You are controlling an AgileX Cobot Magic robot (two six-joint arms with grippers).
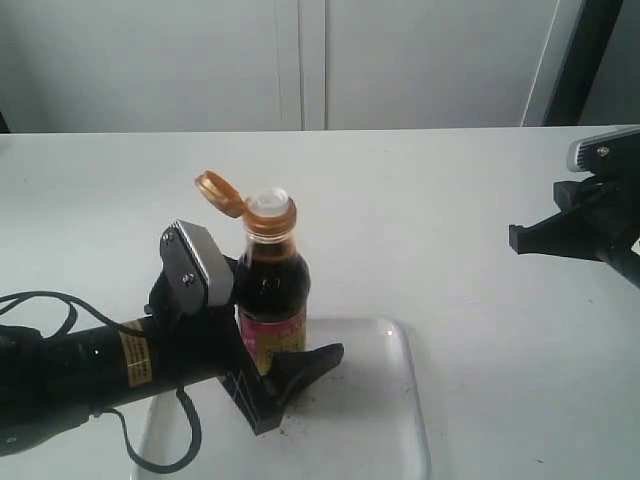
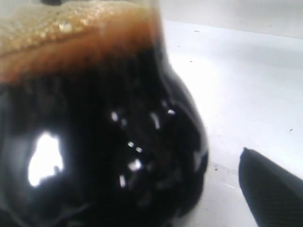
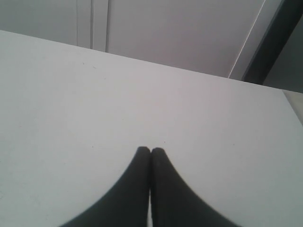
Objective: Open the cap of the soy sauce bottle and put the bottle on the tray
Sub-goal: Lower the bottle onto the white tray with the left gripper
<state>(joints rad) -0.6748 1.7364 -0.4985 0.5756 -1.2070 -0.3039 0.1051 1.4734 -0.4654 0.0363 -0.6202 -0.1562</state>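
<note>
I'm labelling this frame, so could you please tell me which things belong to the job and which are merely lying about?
Part of the job:
- soy sauce bottle, held by the left gripper
- cap, flipped open
- tray, under the bottle

Not part of it:
- right gripper, shut and empty, off to the side
- table; no loose items show

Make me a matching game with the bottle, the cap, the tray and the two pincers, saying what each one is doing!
Things:
1. cap
2. soy sauce bottle
3. tray
4. right pincer

States:
A. shut on nothing, off to the side above the table
B. flipped open, hanging by its hinge
C. lying flat under the bottle
D. upright, held in the left pincer

Pairs: 1-B, 2-D, 3-C, 4-A
</note>
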